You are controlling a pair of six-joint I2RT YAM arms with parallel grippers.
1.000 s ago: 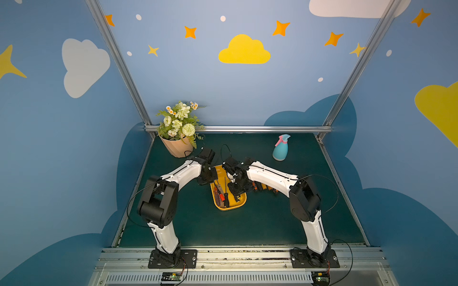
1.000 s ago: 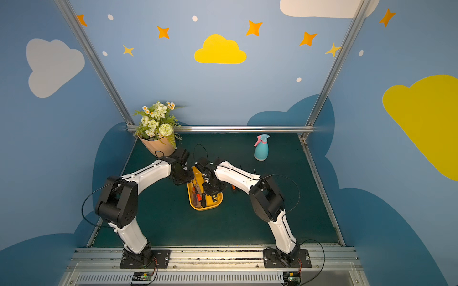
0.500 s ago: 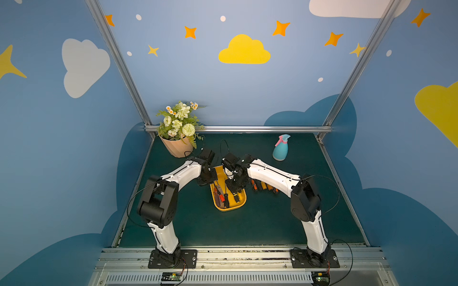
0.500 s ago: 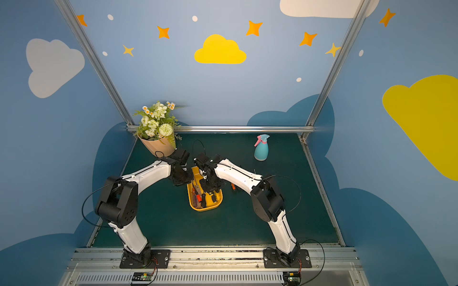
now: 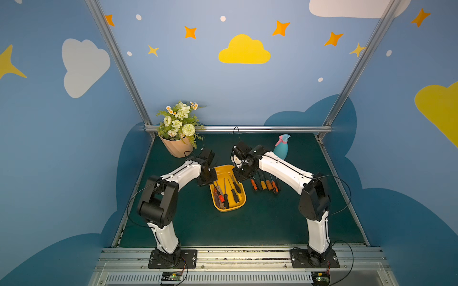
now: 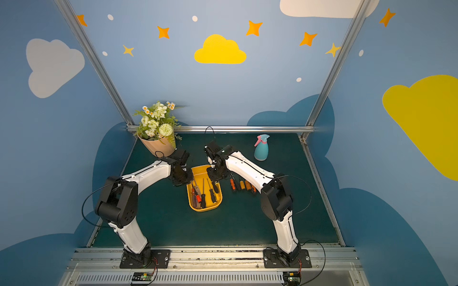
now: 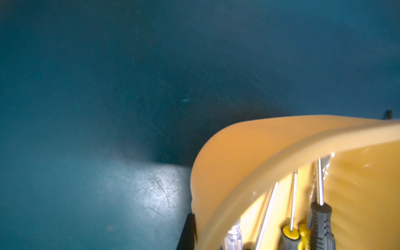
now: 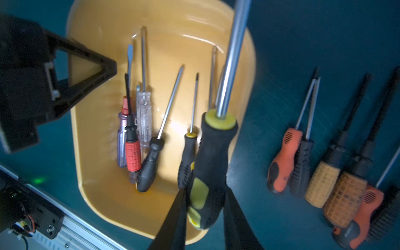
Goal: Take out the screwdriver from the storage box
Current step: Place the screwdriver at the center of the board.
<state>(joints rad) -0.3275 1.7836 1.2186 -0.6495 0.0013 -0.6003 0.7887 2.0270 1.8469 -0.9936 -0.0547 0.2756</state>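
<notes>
Peach flowerpot [image 5: 176, 148] of pale flowers [image 5: 179, 121] at the far left corner of the green mat [image 5: 247, 222]. Blue spray bottle [image 5: 281, 151] upright toward the far right.

The table [image 5: 247, 222] is a dark green mat, scuffed with fine scratches where light falls on it in the left wrist view [image 7: 155, 190], bounded by aluminium rails at the back and sides. Near its middle the yellow storage box [image 5: 229, 210] rests with its long side running front to back. Just beside the box on the right, not touching it, a row of screwdrivers [image 5: 264, 185] lies flat, handles toward the front. A peach flowerpot [image 5: 176, 148] stands in the back left corner, and a blue spray bottle [image 5: 281, 151] stands upright at the back right, well apart from the box.
</notes>
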